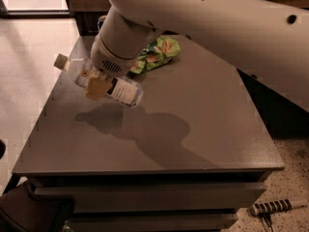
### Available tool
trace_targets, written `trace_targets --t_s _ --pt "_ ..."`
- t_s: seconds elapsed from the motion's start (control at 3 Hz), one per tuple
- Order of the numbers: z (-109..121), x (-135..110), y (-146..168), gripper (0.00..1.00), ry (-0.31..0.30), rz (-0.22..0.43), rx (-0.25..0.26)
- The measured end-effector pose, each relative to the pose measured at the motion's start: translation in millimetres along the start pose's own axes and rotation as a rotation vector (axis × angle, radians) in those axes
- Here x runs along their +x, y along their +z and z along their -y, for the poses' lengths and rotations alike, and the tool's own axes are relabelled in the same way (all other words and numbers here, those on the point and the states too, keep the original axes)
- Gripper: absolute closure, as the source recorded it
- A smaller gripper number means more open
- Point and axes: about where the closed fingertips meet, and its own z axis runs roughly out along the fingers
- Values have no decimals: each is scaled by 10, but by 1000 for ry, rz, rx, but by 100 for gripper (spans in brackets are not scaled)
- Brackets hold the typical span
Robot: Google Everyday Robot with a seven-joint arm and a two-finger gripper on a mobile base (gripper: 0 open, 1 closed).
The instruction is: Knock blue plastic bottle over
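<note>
Clenching tilted blue plastic bottle — claw near table edge, open surface beyond.

The one camera looks down steeply from high over the near edge of the table, facing across its top toward the far floor. It sits close (the arm fills the upper right), and the gripper, clamped on the blue plastic bottle, hangs left of centre.
</note>
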Motion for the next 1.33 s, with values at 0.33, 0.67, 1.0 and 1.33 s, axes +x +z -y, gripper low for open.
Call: trace_targets --t_s 0.33,0.67,1.0,1.33 --pt "-91 -18 285 100 -1 -17 -39" --pt "-232 49 600 100 16 -63 -102" --pt "-340 76 848 100 28 -79 -161" --pt "-337 67 835 100 28 -79 -161"
